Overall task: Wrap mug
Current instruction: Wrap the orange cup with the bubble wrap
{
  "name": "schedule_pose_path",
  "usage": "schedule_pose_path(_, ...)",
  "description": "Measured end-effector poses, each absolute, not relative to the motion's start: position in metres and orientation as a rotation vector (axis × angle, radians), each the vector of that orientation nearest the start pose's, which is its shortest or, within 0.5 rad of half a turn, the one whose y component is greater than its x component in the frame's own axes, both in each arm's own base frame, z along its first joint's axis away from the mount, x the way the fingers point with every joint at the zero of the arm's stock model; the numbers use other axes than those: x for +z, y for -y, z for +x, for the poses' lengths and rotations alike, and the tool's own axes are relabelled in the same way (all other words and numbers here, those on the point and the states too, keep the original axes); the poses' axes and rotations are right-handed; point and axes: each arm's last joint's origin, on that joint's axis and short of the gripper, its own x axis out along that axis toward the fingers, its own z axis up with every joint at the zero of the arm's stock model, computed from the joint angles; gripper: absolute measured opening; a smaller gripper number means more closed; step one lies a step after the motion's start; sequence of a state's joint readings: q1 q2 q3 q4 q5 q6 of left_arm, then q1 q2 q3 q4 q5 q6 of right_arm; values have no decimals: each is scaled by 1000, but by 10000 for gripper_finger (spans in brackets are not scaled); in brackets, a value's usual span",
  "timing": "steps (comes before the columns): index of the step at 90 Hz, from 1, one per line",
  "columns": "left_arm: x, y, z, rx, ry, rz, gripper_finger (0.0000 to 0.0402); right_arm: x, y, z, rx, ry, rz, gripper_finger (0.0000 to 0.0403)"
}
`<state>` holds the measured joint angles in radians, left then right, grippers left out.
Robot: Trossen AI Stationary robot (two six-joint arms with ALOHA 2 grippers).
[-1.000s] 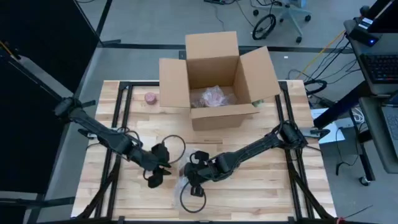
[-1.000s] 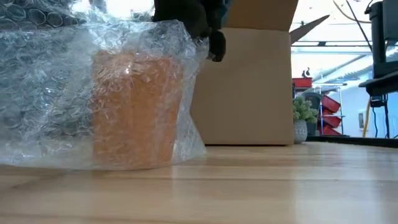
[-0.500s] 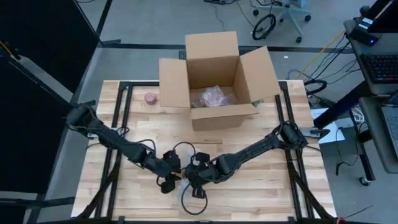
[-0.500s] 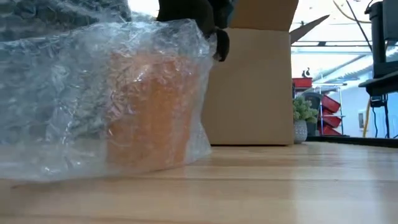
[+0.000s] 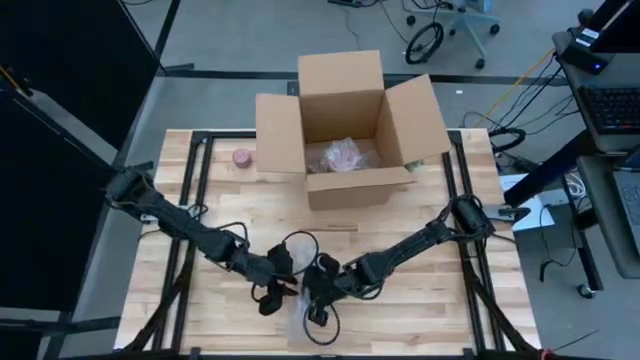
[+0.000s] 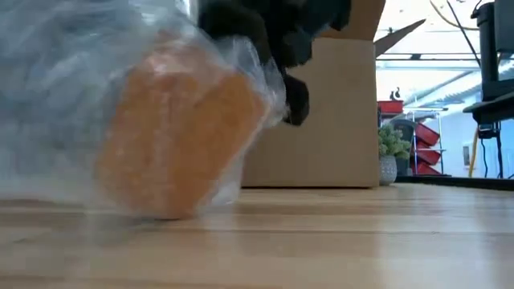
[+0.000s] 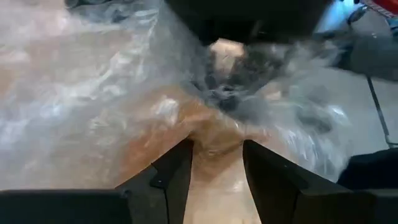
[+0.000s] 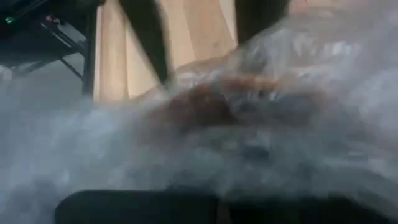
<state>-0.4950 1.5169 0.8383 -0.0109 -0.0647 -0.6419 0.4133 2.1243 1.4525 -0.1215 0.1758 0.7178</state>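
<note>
Item 1. Orange ceramic mug [image 6: 173, 132], swathed in clear bubble wrap [image 6: 72, 104]. Lies at the near middle of the pale wooden slat table [image 5: 420, 300], between the two grippers. In the low view it is tipped, its long axis leaning off upright with the upper end toward the arm above it; whether the base touches the wood all round cannot be told.

Item 2. Left gripper [image 5: 272, 290]. Just beside the mug on its left side. In the left wrist view its two dark fingers [image 7: 177, 177] stand parted, the wrapped orange surface directly ahead and showing in the gap; whether they pinch the film cannot be told.

Item 3. Right gripper [image 5: 318, 292]. Just beside the mug on its right side, about as near as the left. Its own view is filled with wrap over the orange body; finger state cannot be told.

Judgement: the mug sits between both grippers, so the next fold likely turns on rolling it about its tilted axis.

Item 4. Open brown cardboard box [image 5: 345, 130], far side of the table, flaps spread, a wrapped pinkish bundle [image 5: 342, 155] inside.

Item 5. Small pink round object [image 5: 241, 156], just left of the box.
</note>
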Motion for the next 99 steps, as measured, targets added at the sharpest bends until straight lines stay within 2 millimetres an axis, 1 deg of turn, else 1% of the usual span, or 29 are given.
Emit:
schedule_pose_path(15,195,143,275,-173,-783,-423,135,136,-171,414,-78,-802,450,0)
schedule_pose_path(25,198,137,272,-146,-809,-455,135,132,-170,412,-87,-827,434,0)
schedule_pose_path(39,220,130,259,-97,-856,-513,134,131,-169,411,-88,-844,422,0)
schedule_pose_path(52,252,130,239,-97,-855,-574,134,131,-169,411,-80,-839,411,0)
schedule_pose_path(57,254,133,229,-70,-884,-598,134,131,-170,411,-77,-839,413,0)
schedule_pose_path(63,247,139,217,-21,-941,-573,134,131,-170,412,-72,-835,416,0)
schedule_pose_path(71,228,150,205,16,-975,-533,134,132,-170,413,-50,-838,458,0)
schedule_pose_path(82,188,161,197,50,-1017,-473,134,134,-171,415,-27,-837,543,0)
schedule_pose_path(88,170,165,197,62,-997,-451,134,136,-173,417,-8,-817,592,0)
schedule_pose_path(93,162,167,201,45,-955,-446,134,139,-174,418,-4,-795,628,0)
schedule_pose_path(99,152,169,206,5,-923,-401,134,141,-175,420,13,-777,668,0)
